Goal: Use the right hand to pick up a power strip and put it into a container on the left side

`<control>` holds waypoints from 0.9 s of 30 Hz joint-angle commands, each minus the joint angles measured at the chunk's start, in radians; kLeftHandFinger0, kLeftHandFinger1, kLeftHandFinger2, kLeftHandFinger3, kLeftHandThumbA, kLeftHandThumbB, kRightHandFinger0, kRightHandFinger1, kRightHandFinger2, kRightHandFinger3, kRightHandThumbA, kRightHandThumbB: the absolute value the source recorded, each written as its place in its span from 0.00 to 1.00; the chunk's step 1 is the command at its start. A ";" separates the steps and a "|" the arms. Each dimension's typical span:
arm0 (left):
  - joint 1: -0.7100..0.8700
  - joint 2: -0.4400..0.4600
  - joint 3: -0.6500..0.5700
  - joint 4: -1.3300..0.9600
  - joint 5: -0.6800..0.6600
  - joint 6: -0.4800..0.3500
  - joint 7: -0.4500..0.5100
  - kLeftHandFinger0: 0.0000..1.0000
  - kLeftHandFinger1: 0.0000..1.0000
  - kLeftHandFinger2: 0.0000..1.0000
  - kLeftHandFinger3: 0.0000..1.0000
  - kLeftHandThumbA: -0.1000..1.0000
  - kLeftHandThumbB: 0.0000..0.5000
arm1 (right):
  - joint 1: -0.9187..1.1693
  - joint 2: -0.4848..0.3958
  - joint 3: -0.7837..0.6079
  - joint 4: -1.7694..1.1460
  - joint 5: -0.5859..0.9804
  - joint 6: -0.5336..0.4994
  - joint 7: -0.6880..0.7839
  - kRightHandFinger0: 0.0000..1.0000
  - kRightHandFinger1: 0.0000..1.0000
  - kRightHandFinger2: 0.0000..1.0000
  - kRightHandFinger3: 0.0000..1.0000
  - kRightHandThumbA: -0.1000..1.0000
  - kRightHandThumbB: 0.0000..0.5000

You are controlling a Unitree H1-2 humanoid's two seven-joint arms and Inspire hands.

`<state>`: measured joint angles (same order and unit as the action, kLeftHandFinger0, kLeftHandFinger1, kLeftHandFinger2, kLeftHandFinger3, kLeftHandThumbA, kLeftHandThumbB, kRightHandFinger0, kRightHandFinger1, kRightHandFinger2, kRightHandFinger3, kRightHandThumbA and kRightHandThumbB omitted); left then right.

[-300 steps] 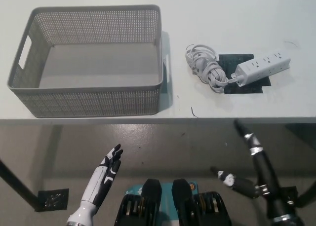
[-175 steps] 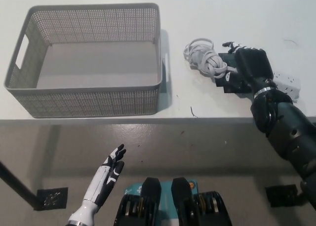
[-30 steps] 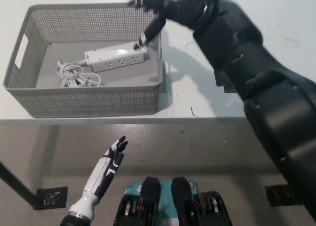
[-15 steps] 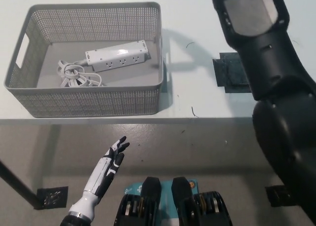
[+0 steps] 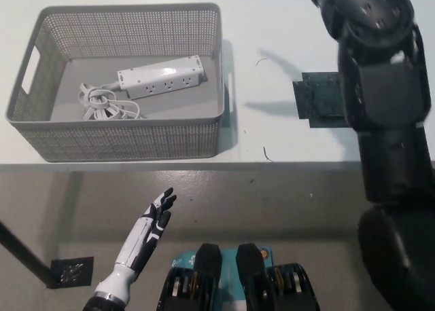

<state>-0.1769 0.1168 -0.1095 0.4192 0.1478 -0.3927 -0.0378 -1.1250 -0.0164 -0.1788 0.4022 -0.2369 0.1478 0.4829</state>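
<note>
While your white left hand point(image 5: 146, 233) rests low at the lower left, below the surface's point(image 5: 285, 138) front edge, its fingers are stretched out and apart and it holds nothing. Your black right arm point(image 5: 380, 121) rises along the right side and crosses over the surface, passing beside a dark patch point(image 5: 318, 100) that lies flat on the white top. You cannot see the right hand: the arm runs out past the top edge of the view, so whether it is spread or closed cannot be told. Farther back on the left, the grey mesh container point(image 5: 122, 138) stands on the surface, well apart from the arm. The power strip point(image 5: 160, 77) lies inside it, on its floor toward the right wall, with the coiled cord point(image 5: 105, 104) bunched beside it toward the left.
</note>
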 commanded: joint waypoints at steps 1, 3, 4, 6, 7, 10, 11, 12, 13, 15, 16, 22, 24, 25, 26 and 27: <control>-0.034 0.023 -0.012 -0.004 0.014 -0.068 -0.015 1.00 1.00 1.00 1.00 1.00 0.25 | 0.066 -0.141 -0.181 -1.129 0.470 0.086 -0.108 1.00 1.00 1.00 1.00 1.00 0.83; -0.029 0.017 -0.009 0.000 -0.005 -0.068 -0.022 1.00 1.00 1.00 1.00 1.00 0.30 | 0.137 -0.123 -0.158 -1.192 0.479 0.076 -0.120 1.00 1.00 1.00 1.00 1.00 0.88; -0.030 0.016 -0.009 0.007 -0.005 -0.071 -0.021 1.00 1.00 1.00 1.00 1.00 0.35 | 0.179 -0.114 -0.142 -1.220 0.488 0.072 -0.121 1.00 1.00 1.00 1.00 1.00 0.91; -0.028 0.017 -0.013 0.012 -0.005 -0.077 -0.022 1.00 1.00 1.00 1.00 1.00 0.38 | 0.234 -0.092 -0.111 -1.222 0.511 0.003 -0.117 1.00 1.00 1.00 1.00 1.00 0.81; -0.023 0.018 -0.016 0.013 -0.009 -0.077 -0.026 1.00 1.00 1.00 1.00 1.00 0.39 | 0.286 -0.064 -0.079 -1.214 0.503 -0.083 -0.112 1.00 1.00 1.00 1.00 1.00 0.77; -0.015 0.020 -0.018 0.010 -0.005 -0.077 -0.029 1.00 1.00 1.00 1.00 1.00 0.39 | 0.360 -0.033 -0.054 -1.268 0.478 -0.075 -0.133 1.00 1.00 1.00 1.00 1.00 0.83; -0.015 0.022 -0.018 0.010 -0.005 -0.077 -0.031 1.00 1.00 1.00 1.00 1.00 0.40 | 0.389 -0.024 -0.040 -1.314 0.465 -0.050 -0.142 1.00 1.00 1.00 1.00 1.00 0.90; -0.015 0.023 -0.019 0.008 -0.004 -0.077 -0.032 1.00 1.00 1.00 1.00 1.00 0.40 | 0.411 -0.019 -0.029 -1.346 0.456 -0.037 -0.148 1.00 1.00 1.00 1.00 1.00 0.92; -0.015 0.022 -0.018 0.008 -0.008 -0.077 -0.036 1.00 1.00 1.00 1.00 1.00 0.40 | 0.419 -0.013 -0.020 -1.351 0.445 -0.049 -0.155 1.00 1.00 1.00 1.00 1.00 0.90; -0.016 0.022 -0.019 0.007 -0.006 -0.077 -0.037 1.00 1.00 1.00 1.00 1.00 0.38 | 0.444 0.005 -0.005 -1.352 0.390 -0.123 -0.160 1.00 1.00 1.00 1.00 1.00 0.82; -0.017 0.020 -0.020 0.009 -0.005 -0.077 -0.035 1.00 1.00 1.00 1.00 1.00 0.38 | 0.467 0.018 0.004 -1.352 0.361 -0.166 -0.160 1.00 1.00 1.00 1.00 1.00 0.86; -0.017 0.014 -0.017 0.010 -0.008 -0.067 -0.032 1.00 1.00 1.00 1.00 1.00 0.42 | 0.660 0.036 0.038 -1.352 0.402 -0.207 -0.143 1.00 1.00 1.00 1.00 1.00 0.83; -0.016 0.015 -0.017 0.008 -0.012 -0.065 -0.036 1.00 1.00 1.00 1.00 1.00 0.41 | 0.783 0.035 0.032 -1.300 0.449 -0.250 -0.118 1.00 1.00 1.00 1.00 1.00 0.80; -0.020 0.015 -0.017 0.011 -0.013 -0.066 -0.038 1.00 1.00 1.00 1.00 1.00 0.40 | 0.819 0.040 0.031 -1.257 0.465 -0.297 -0.107 1.00 1.00 1.00 1.00 1.00 0.77; -0.022 0.015 -0.017 0.011 -0.013 -0.067 -0.038 1.00 1.00 1.00 1.00 1.00 0.39 | 0.851 0.049 0.031 -1.224 0.470 -0.325 -0.101 1.00 1.00 1.00 1.00 1.00 0.74; -0.023 0.016 -0.017 0.012 -0.013 -0.068 -0.038 1.00 1.00 1.00 1.00 1.00 0.38 | 0.895 0.060 0.029 -1.179 0.468 -0.355 -0.094 1.00 1.00 1.00 1.00 1.00 0.76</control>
<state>-0.1735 0.1154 -0.1100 0.4537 0.1473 -0.3932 -0.0382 -0.4328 -0.0010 -0.1895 -0.3639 -0.1071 0.1546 0.4670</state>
